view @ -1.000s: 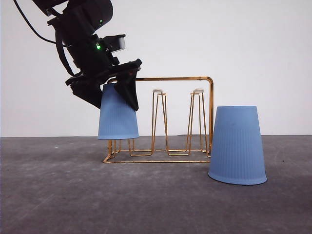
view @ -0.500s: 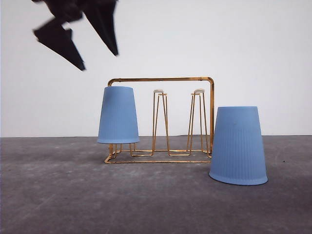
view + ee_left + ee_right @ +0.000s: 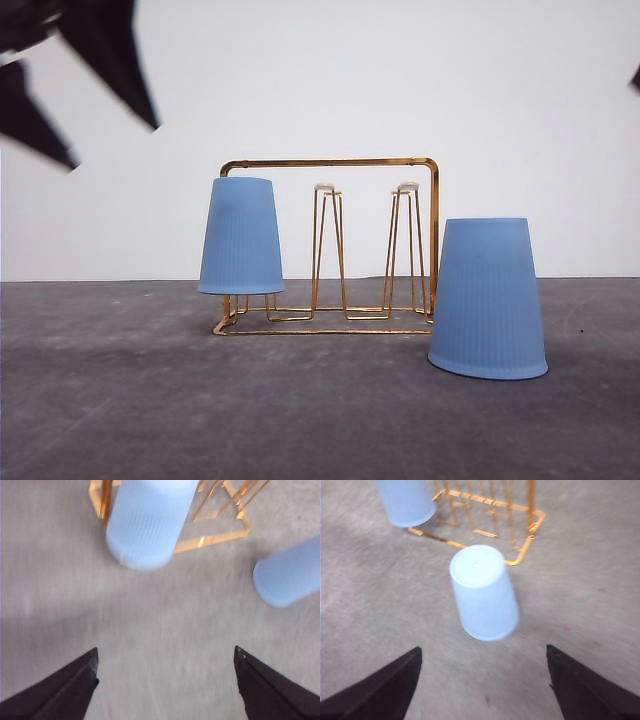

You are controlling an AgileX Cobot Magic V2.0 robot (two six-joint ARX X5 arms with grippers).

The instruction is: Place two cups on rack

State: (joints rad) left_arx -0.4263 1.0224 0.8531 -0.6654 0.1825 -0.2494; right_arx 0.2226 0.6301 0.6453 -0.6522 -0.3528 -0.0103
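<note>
Since the left hand (image 3: 165, 680) has let go and risen, fingers apart, one light-blue ribbed plastic cup (image 3: 240, 237) sits inverted on the gold wire rack (image 3: 330, 245). Second blue cup (image 3: 488, 298) waits on the grey desk (image 3: 150, 400), rack's 4 o'clock; right hand (image 3: 482, 680) apart above it.

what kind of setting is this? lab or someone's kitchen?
Likely a lab or test bench, not a kitchen: a bare grey tabletop, a plain white backdrop, and just staged props, a wire rack and two blue cups.
</note>
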